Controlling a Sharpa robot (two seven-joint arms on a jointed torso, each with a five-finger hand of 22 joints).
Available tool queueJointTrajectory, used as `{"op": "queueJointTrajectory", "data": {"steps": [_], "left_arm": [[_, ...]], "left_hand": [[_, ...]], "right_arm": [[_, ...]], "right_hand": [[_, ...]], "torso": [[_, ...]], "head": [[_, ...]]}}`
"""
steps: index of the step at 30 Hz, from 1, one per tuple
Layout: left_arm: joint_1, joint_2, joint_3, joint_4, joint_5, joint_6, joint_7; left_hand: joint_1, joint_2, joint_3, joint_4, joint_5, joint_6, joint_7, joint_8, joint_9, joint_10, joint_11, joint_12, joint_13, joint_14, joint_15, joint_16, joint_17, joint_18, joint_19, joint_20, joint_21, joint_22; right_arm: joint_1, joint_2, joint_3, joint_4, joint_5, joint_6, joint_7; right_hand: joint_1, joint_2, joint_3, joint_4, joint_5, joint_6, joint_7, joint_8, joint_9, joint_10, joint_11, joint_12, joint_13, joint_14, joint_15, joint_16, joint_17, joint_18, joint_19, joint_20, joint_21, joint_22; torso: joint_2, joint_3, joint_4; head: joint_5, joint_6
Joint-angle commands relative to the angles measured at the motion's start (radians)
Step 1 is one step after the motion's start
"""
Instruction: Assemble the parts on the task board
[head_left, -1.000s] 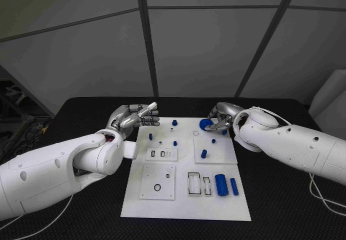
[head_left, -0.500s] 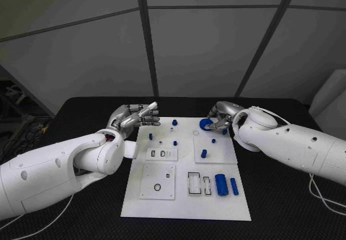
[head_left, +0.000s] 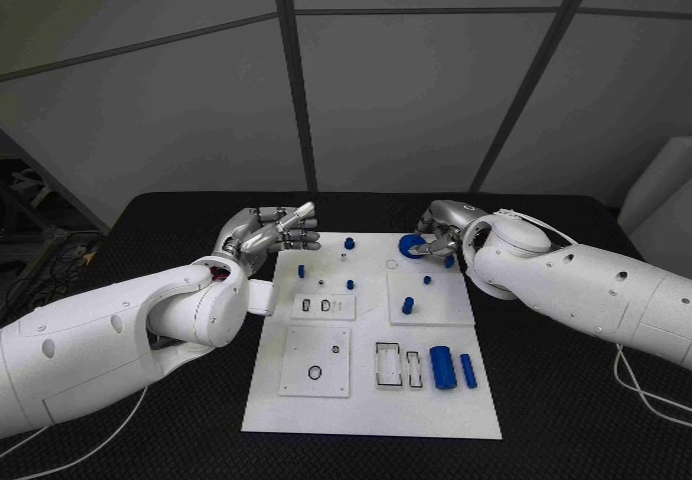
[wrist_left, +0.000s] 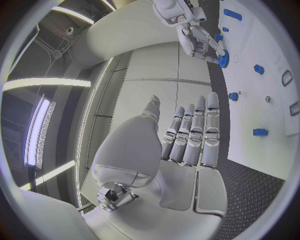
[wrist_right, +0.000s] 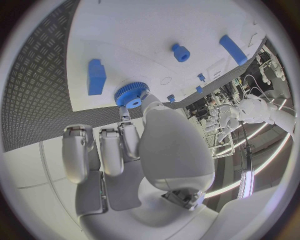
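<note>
Reaching in from the right edge of the head view, the right hand (head_left: 440, 232) is hovering over the upper right corner of the white board (head_left: 372, 400); it is pinching a blue gear (head_left: 413, 247) between thumb and a fingertip, the gear sitting low over the board's far edge; in the right wrist view the gear (wrist_right: 131, 94) is lying right at the fingertips (wrist_right: 127, 116), with a blue block (wrist_right: 96, 76) just beside it and a blue peg (wrist_right: 180, 52) farther across the board. The left hand (head_left: 270, 235) is hanging at the board's upper left corner, over the black table (head_left: 577, 400), holding nothing; its fingers (wrist_left: 194, 135) are lying straight and side by side in the left wrist view, thumb apart. Between the two hands, the board's upper middle is carrying small blue pegs (head_left: 349, 243); a large blue cylinder (head_left: 443, 370) is resting at lower right, near the board's right edge; bare table is lying open on both sides of the board and along its near edge.
</note>
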Motion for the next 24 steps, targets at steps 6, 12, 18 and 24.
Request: {"op": "queueJointTrajectory", "data": {"steps": [6, 12, 18, 24], "left_arm": [[0.001, 0.002, 0.001, 0.004, -0.008, 0.013, -0.005], [0.001, 0.002, 0.001, 0.003, -0.008, 0.012, -0.006], [0.001, 0.002, 0.001, 0.003, -0.008, 0.012, -0.006], [0.001, 0.001, 0.001, 0.002, -0.008, 0.012, -0.006]], "left_hand": [[0.004, 0.012, -0.001, -0.004, -0.001, 0.004, 0.003, -0.007, -0.001, 0.001, 0.003, -0.009, 0.000, -0.001, -0.002, -0.007, 0.003, -0.011, -0.008, 0.002, -0.005, -0.002], [0.004, 0.018, 0.000, -0.004, 0.000, 0.003, 0.005, -0.010, -0.001, -0.001, 0.005, -0.012, -0.001, -0.001, -0.002, -0.009, 0.005, -0.012, -0.009, 0.003, -0.005, -0.002], [0.003, 0.021, 0.000, -0.004, 0.001, 0.003, 0.006, -0.010, -0.001, -0.002, 0.005, -0.012, -0.001, 0.000, -0.001, -0.010, 0.006, -0.012, -0.009, 0.003, -0.005, -0.002], [0.003, 0.021, 0.001, -0.004, 0.001, 0.003, 0.006, -0.010, -0.001, -0.002, 0.005, -0.012, -0.001, 0.000, -0.001, -0.010, 0.006, -0.012, -0.009, 0.003, -0.005, -0.002]], "right_arm": [[0.000, 0.004, -0.001, 0.000, -0.031, 0.046, -0.023], [0.000, 0.005, -0.001, 0.004, -0.049, 0.045, -0.027], [-0.001, -0.001, -0.001, 0.028, -0.060, -0.007, -0.022], [-0.001, -0.014, -0.001, 0.070, -0.099, -0.083, -0.026]], "right_hand": [[0.002, 0.011, -0.002, -0.011, 0.000, 0.009, 0.002, 0.006, 0.001, 0.007, -0.002, 0.005, 0.085, 0.085, -0.006, 0.008, 0.156, -0.014, 0.069, -0.005, 0.006, 0.189], [0.006, 0.022, 0.003, -0.018, 0.001, 0.014, 0.002, 0.006, 0.001, 0.014, -0.003, 0.018, 0.097, 0.086, -0.006, 0.009, 0.159, -0.015, 0.070, -0.006, 0.007, 0.191], [0.003, 0.032, 0.007, -0.026, 0.031, 0.026, 0.000, 0.008, 0.000, 0.021, -0.005, 0.031, 0.109, 0.086, -0.008, 0.009, 0.159, -0.015, 0.071, -0.007, 0.008, 0.193], [0.005, 0.042, 0.015, -0.033, 0.044, 0.042, -0.003, 0.012, 0.001, 0.033, -0.007, 0.050, 0.126, 0.086, -0.009, 0.010, 0.162, -0.016, 0.073, -0.009, 0.010, 0.199]], "torso": [[0.000, 0.0002, 0.0003], [0.000, 0.0002, 0.0005], [-0.001, 0.0006, -0.0010], [-0.001, 0.0002, -0.0003]], "head": [[0.000, 0.000], [0.000, 0.001], [0.001, 0.002], [-0.001, 0.005]]}}
